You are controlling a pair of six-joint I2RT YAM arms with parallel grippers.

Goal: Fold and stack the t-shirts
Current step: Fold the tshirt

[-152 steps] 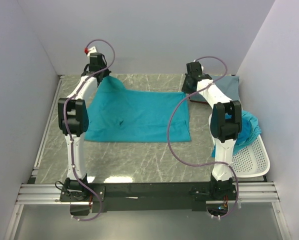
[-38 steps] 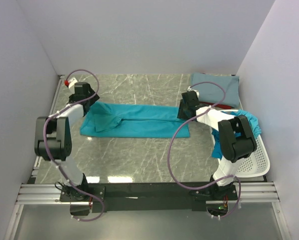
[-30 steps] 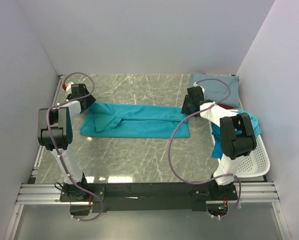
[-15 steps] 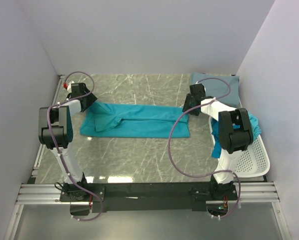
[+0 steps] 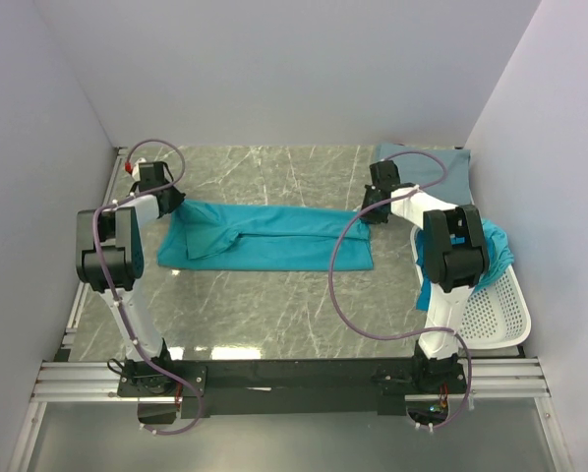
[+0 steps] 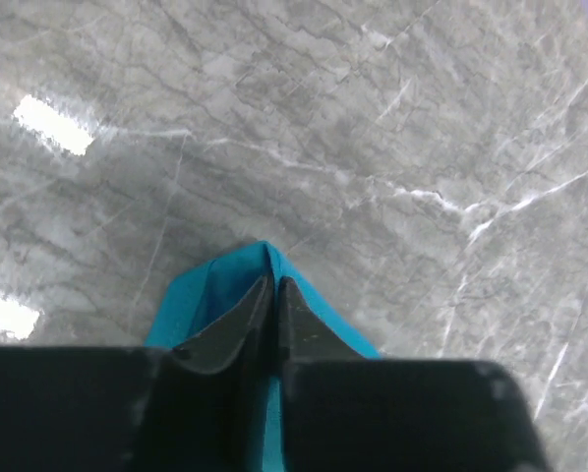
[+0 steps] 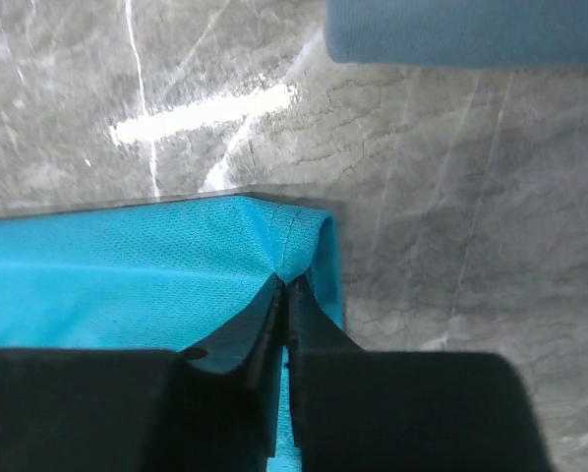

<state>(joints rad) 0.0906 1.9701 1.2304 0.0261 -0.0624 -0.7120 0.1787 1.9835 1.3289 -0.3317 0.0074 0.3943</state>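
A teal t-shirt (image 5: 264,237) lies folded into a long strip across the middle of the marble table. My left gripper (image 5: 173,204) is shut on its far left corner (image 6: 237,280), and my right gripper (image 5: 369,211) is shut on its far right corner (image 7: 294,236). Both pinch the cloth low over the table. A folded grey-blue t-shirt (image 5: 434,175) lies at the far right, and its edge shows in the right wrist view (image 7: 466,29). More teal cloth (image 5: 491,252) hangs over the basket.
A white perforated basket (image 5: 496,315) stands at the right edge behind my right arm. Grey walls close in the table on three sides. Bare marble (image 5: 274,305) lies in front of the shirt.
The spread, lifted shirt has been folded over into a long strip and laid down. In the last second both grippers moved slightly toward the far side, then closed on the corners.
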